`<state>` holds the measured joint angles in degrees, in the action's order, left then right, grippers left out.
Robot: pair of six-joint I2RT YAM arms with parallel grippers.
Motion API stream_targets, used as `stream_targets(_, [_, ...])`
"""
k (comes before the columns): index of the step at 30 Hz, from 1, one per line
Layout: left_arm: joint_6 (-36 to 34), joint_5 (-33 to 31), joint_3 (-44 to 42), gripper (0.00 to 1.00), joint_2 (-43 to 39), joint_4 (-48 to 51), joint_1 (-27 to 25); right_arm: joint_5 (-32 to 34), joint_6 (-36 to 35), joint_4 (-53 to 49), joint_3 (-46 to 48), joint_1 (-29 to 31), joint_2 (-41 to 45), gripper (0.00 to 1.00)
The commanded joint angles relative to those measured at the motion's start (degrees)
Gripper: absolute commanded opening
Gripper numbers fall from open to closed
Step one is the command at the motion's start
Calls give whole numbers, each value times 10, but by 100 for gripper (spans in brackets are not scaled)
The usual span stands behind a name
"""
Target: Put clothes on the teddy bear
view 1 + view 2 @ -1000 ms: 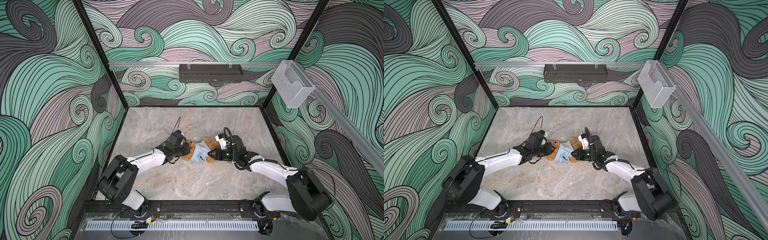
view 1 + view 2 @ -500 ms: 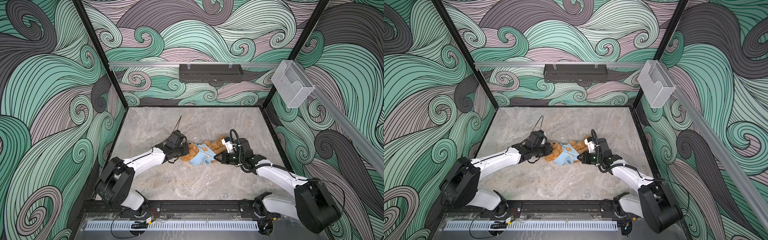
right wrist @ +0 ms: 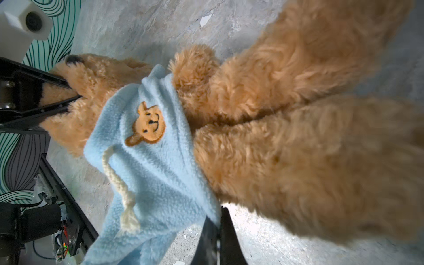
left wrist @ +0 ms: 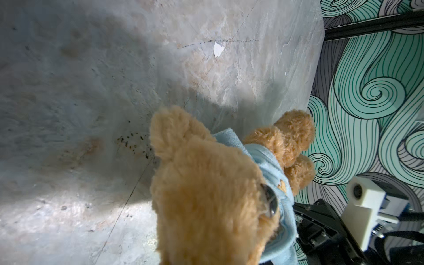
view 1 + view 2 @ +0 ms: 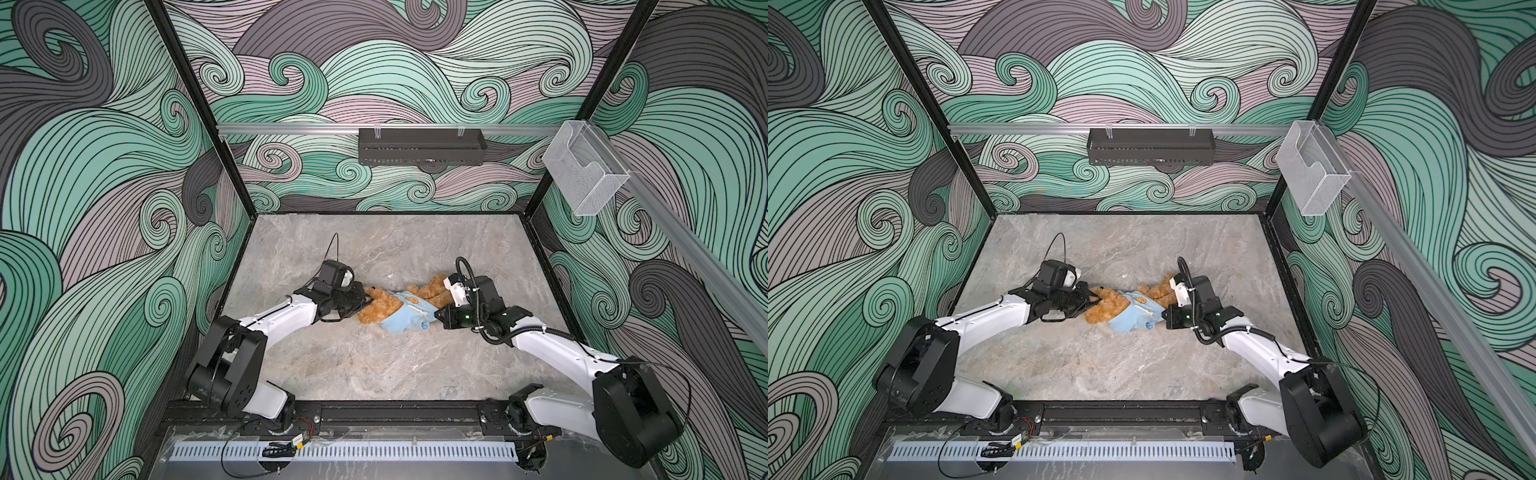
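Marble tabletop (image 5: 374,374): teddy bear (image 5: 376,309) lies mid-table, head at 9 o'clock, legs toward 2. On the 9 side, left gripper (image 5: 365,297) is pinched tight on its head; from 3 o'clock, right gripper (image 3: 219,220) is clamped on the hem of the blue shirt (image 5: 405,320).

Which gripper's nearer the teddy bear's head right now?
Left. The left gripper is clamped on the teddy bear's head. The right gripper is at the opposite end, beside the legs, pinching the hem of the blue shirt.
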<state>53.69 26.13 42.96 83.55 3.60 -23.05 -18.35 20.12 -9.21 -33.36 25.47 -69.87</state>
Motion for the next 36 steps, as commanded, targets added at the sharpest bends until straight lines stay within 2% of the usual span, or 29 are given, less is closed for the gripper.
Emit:
stream_targets(1, [0,-76,7,0,-3,39,57,169,7,-81,30,-21,21,0])
stream_targets(4, [-26,-69,13,0,-2,64,67,177,16,-52,43,-30,29,0])
stream_targets(10, [-108,-53,29,0,23,81,65,116,28,4,34,-43,-17,0])
stream_targets(12, [-124,-20,32,0,30,58,61,56,16,40,28,-43,-40,0])
stream_targets(15, [-124,26,23,0,19,-30,33,-63,-14,81,14,-43,-59,2])
stream_targets(18, [-141,-1,16,0,-6,-90,2,-129,-46,69,-3,-44,-31,12])
stream_targets(22, [-180,-55,-4,0,-50,-171,-9,-118,-70,24,-23,-51,64,25])
stream_targets(24, [-240,-93,-15,0,-68,-210,-23,-97,-69,5,-42,-57,109,34])
stream_targets(27, [-347,-123,-30,0,-79,-260,-61,-72,-45,11,-61,-59,130,42])
stream_targets(31, [-439,-149,-59,0,-67,-313,-102,-108,31,89,-71,-56,70,40])
stream_targets(33, [-450,-164,-69,0,-55,-333,-111,-117,59,127,-70,-46,18,34])
stream_targets(36, [-456,-163,-70,0,-33,-336,-120,-97,74,176,-54,-21,-38,27])
